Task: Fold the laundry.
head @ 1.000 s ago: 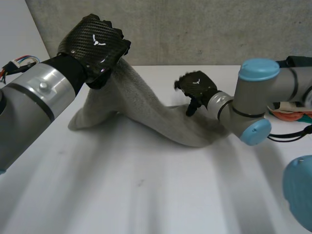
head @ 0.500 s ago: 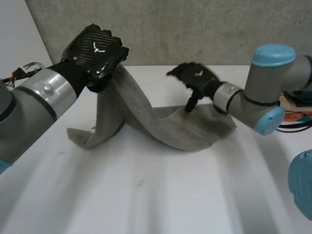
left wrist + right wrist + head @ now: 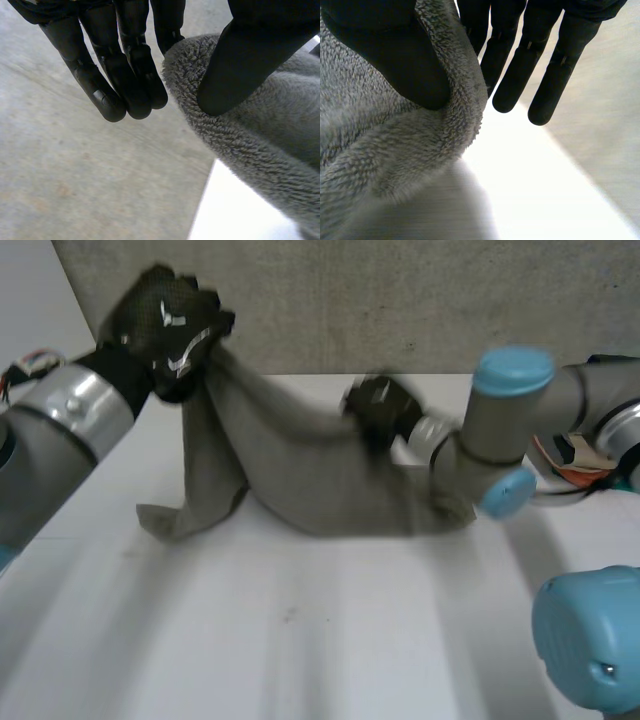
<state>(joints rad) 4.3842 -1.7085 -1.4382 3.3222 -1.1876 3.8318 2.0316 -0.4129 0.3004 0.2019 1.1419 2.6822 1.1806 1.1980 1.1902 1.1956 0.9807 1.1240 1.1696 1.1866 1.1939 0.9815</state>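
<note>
In the head view there is one grey towel [image 3: 300, 475], held up between two hands over the white table [image 3: 300, 640]. The left hand [image 3: 170, 325] grips the towel's top corner at the far left, high in front of the concrete wall [image 3: 420, 300]. The right hand [image 3: 375, 408] holds the top edge near the middle of the scene, with the right arm [image 3: 500, 430] reaching in from the right. Half a second ago the towel lay as a twisted band sagging onto the table. Now it hangs as a wider sheet between the hands. The right hand has risen, and the left hand has moved farther left. The towel's lower left corner rests on the table.

In the left wrist view, the left hand [image 3: 125, 70] has straight fingers held close together. Its thumb presses the fuzzy edge of the towel [image 3: 260, 145] against the finger behind it, pinching it. Below are the wall and a strip of the table.

In the right wrist view, the right hand [image 3: 520, 60] pinches in the same way. The thumb sits on the rolled edge of the towel [image 3: 380, 150], and the other fingers are straight and slightly apart above the table [image 3: 535, 190].
</note>
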